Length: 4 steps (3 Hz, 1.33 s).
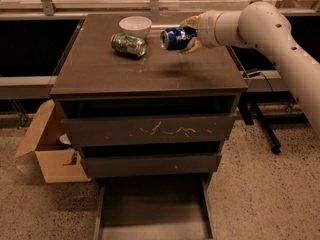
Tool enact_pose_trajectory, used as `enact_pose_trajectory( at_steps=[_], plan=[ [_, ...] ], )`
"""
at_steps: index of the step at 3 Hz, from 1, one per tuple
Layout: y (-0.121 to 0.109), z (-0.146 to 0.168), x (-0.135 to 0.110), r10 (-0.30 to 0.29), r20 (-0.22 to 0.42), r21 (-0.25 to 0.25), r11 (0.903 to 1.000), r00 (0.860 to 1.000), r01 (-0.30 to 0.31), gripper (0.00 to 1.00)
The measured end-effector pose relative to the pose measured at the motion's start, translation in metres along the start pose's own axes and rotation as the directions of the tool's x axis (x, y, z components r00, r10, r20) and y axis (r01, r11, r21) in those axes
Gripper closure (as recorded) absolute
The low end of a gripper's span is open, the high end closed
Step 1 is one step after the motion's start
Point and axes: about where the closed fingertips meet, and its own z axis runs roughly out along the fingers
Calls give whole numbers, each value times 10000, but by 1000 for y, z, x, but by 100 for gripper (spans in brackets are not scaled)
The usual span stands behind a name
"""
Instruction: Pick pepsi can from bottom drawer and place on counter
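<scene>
The pepsi can (172,38) is held in the air above the back right part of the counter (100,69), and no contact with the surface can be seen. It is turned on its side, with one silver end towards the left and its blue body running back to the right into the gripper (185,36). The gripper is closed around the can, which is pinched between the two tan fingers (191,20), one above it and one below it. The gripper is carried by a thick white arm (270,34) that reaches in from the right edge of the view, above the right side of the cabinet. A soft dark shadow (175,72) is cast on the counter below the can. Two other things are found on the counter: a green can (128,44) lying on its side near the back, to the left of the pepsi can and well apart from it, and a white bowl (135,25) just behind the green can. Whether bowl and green can touch cannot be told. Below the counter, a drawer with a scratched front (150,130) is seen, with a plainer one under it. The bottom drawer (155,209) is pulled out towards the camera, and only its flat floor and thin side walls are seen. An open cardboard box (47,151) is set on the speckled floor (265,194) to the left of the cabinet.
</scene>
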Motion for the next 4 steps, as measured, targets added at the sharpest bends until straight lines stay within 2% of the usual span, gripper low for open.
enact_pose_trajectory(
  at_steps=[1,2,3,4],
  plan=[
    [-2,4,20,796,-66,12,9968,9968,-796,100],
    [1,6,43,1642,-231,65,9864,9862,-1641,100],
    [10,9,62,2452,-464,125,9695,9684,-2449,84],
    [16,15,81,3109,-644,319,9504,9482,-3094,53]
  ],
)
